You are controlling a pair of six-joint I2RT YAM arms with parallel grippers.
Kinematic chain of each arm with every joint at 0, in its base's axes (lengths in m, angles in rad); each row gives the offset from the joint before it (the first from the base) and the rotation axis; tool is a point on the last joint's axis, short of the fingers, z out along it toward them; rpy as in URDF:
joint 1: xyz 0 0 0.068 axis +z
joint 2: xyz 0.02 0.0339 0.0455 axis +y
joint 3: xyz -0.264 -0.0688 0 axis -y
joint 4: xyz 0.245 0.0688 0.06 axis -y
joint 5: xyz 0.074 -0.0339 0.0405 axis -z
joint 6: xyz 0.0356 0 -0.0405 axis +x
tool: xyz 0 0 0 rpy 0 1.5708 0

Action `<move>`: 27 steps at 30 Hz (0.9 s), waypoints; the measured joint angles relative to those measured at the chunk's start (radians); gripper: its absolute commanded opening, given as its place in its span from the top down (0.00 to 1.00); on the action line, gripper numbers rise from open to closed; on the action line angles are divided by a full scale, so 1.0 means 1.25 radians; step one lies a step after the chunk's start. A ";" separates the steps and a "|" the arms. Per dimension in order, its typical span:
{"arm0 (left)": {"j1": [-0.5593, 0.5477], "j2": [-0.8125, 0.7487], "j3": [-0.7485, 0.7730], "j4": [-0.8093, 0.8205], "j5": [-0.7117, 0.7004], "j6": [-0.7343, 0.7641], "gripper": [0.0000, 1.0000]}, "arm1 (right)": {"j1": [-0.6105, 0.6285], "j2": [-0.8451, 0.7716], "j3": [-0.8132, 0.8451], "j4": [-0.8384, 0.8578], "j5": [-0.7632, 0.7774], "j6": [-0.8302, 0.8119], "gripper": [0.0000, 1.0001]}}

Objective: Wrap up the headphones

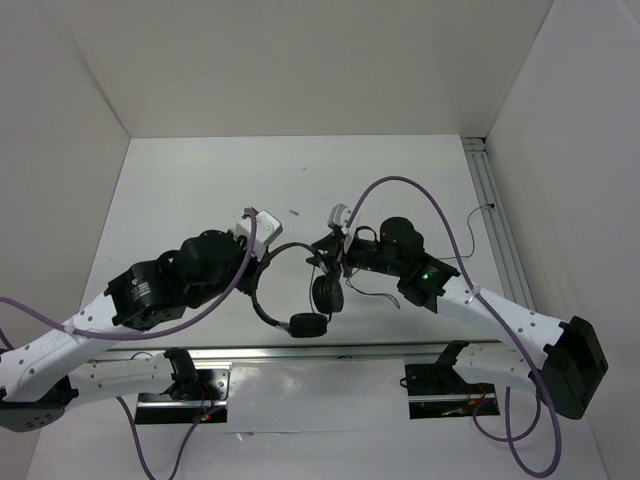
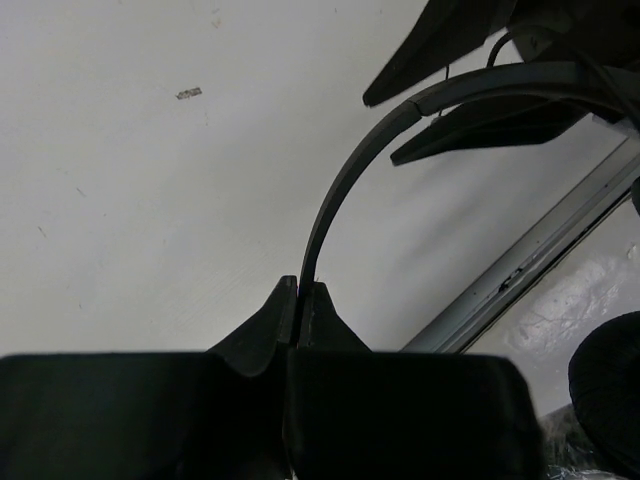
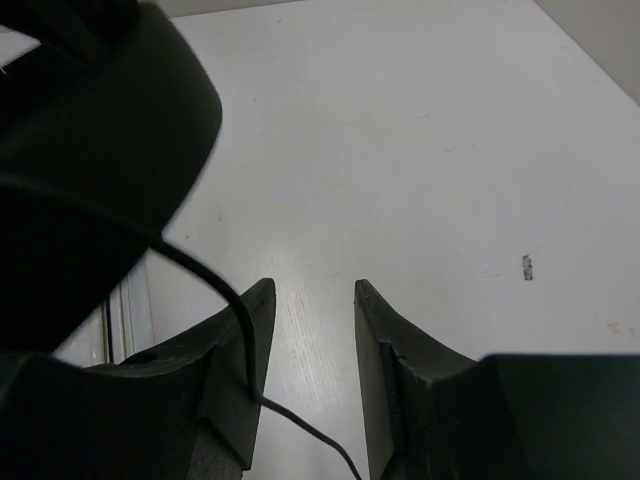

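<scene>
The black headphones (image 1: 300, 285) hang in the middle between the two arms. My left gripper (image 1: 263, 264) is shut on the thin headband (image 2: 345, 180), which rises in a curve from the closed fingertips (image 2: 300, 287). Both round ear cups (image 1: 327, 293) hang below the band, and one shows in the left wrist view (image 2: 610, 390). My right gripper (image 1: 326, 250) is open at the band's other end. In the right wrist view its jaws (image 3: 312, 292) stand apart. The thin cord (image 3: 215, 275) runs down across the left finger's inner face, and an ear cup (image 3: 100, 130) looms at upper left.
An aluminium rail (image 1: 497, 215) runs along the table's right side, with a thin black wire end (image 1: 485, 210) beside it. Another rail (image 1: 300, 350) runs along the near edge. Purple robot cables (image 1: 420, 195) arch over the arms. White walls enclose the table.
</scene>
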 measured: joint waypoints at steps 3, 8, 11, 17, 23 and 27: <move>0.000 -0.004 0.031 0.002 -0.012 -0.023 1.00 | -0.020 0.019 -0.020 0.034 -0.033 0.016 0.56; 0.000 -0.026 0.074 0.005 -0.028 -0.061 1.00 | -0.050 0.065 -0.048 0.100 -0.083 0.046 0.61; 0.000 -0.039 0.087 0.006 -0.034 -0.085 1.00 | -0.060 0.100 -0.056 0.144 -0.113 0.065 0.65; 0.000 -0.049 0.100 0.020 -0.082 -0.130 1.00 | -0.076 0.142 -0.084 0.227 -0.150 0.102 0.76; 0.000 -0.053 0.116 0.038 -0.140 -0.168 1.00 | -0.090 0.180 -0.099 0.280 -0.169 0.132 0.90; 0.000 -0.065 0.120 0.039 -0.203 -0.194 1.00 | -0.092 0.194 -0.105 0.302 -0.174 0.146 0.85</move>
